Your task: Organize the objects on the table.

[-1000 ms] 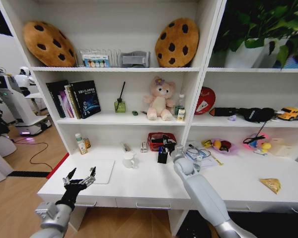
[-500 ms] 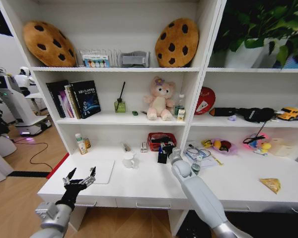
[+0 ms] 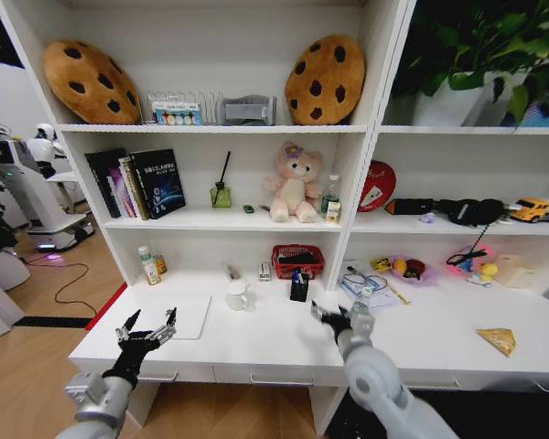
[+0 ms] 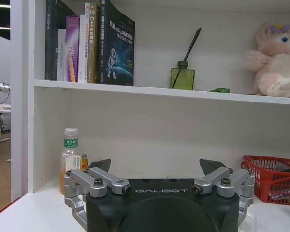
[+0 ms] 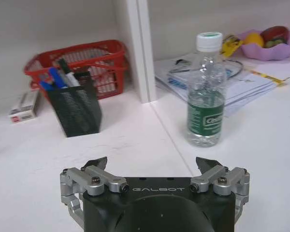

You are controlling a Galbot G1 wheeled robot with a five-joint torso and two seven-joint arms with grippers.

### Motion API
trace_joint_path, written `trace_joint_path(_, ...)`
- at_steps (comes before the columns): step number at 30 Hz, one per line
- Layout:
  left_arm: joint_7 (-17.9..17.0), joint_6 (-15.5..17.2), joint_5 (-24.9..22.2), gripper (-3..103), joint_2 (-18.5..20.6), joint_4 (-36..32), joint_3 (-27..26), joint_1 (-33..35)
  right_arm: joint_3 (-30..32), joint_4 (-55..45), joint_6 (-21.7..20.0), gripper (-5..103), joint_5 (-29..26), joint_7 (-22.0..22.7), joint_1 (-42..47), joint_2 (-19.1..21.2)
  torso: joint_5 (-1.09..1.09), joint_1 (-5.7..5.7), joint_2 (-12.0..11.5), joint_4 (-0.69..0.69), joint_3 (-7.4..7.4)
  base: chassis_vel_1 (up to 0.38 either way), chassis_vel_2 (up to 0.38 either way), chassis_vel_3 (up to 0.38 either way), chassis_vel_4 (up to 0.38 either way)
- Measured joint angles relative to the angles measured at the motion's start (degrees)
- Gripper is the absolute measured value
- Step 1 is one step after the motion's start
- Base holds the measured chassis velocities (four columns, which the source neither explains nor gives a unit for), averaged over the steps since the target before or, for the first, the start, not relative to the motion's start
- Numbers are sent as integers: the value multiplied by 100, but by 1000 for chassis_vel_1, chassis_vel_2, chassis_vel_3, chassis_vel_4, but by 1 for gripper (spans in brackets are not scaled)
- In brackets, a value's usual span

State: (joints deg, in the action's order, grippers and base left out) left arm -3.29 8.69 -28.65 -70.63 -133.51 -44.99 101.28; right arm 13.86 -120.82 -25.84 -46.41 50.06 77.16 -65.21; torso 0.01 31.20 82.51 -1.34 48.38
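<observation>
Right gripper (image 3: pixel 335 317) jaws apart, near bottle (image 5: pixel 205 91)

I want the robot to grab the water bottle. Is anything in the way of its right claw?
Nothing visible: bare white desk lies between the open right gripper and the clear green-labelled bottle. The black mesh pen holder stands off to one side.

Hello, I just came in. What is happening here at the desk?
The robot is tidying the white desk. Its right gripper hovers open and empty over the desktop, facing a clear water bottle that stands upright near a black pen holder and a red basket. The left gripper waits open above the desk's left end, by the flat white board. Nothing is gripped.
</observation>
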Motion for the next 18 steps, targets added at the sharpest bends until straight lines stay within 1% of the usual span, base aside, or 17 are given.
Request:
trace_joint_path(1, 0, 0, 0, 100, 0, 0, 0, 0, 0, 0, 0, 100, 0, 0, 0, 0, 0, 0, 0, 0, 0, 0, 0, 0, 0)
trace_joint_path(3, 0, 0, 0, 100, 0, 0, 0, 0, 9, 390, 183, 100, 326, 61, -182, -104, 1, 0, -1, 1, 1, 0, 0, 0, 0)
trace_joint_path(4, 0, 0, 0, 100, 0, 0, 0, 0, 9, 390, 183, 100, 326, 61, -182, -104, 1, 0, -1, 1, 1, 0, 0, 0, 0)
trace_joint_path(5, 0, 0, 0, 100, 0, 0, 0, 0, 33, 565, 241, 100, 502, 70, -336, -114, 1, 1, -1, 2, 1, 0, 0, 0, 0)
trace_joint_path(6, 0, 0, 0, 100, 0, 0, 0, 0, 55, 669, 263, 100, 641, 54, -459, -90, 0, 2, -2, 2, 1, 0, 0, 0, 0)
trace_joint_path(9, 0, 0, 0, 100, 0, 0, 0, 0, 67, 800, 279, 100, 799, 7, -642, -26, -1, 2, -2, 1, 1, 0, 0, 0, 0)
trace_joint_path(18, 0, 0, 0, 100, 0, 0, 1, 0, 115, 1072, 296, 100, 910, 36, -974, 29, 0, 2, -2, 0, 1, 0, 0, 0, 0)
